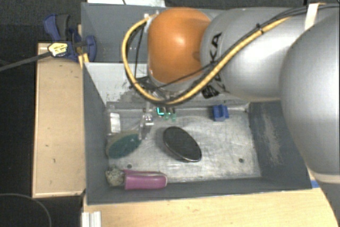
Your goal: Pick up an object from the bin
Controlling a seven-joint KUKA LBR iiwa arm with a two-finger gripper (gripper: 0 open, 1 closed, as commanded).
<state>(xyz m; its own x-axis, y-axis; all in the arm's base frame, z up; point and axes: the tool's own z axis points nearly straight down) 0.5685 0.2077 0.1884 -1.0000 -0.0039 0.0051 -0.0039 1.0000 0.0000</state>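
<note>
My gripper (162, 110) hangs low in the middle of the bin, just below the orange cover, with a small green light on its body. Right under it, slightly toward the front, lies a black oval disc (181, 144). To its left a dark teal oval piece (123, 145) rests on the floor, with a thin metal part reaching down to its upper right edge. A small clear block (115, 122) sits further left by the wall.
A purple cylinder (144, 181) lies along the front wall with a grey-green lump (113, 176) at its left end. A small blue block (219, 112) sits at the back right. The arm covers the back and right of the bin.
</note>
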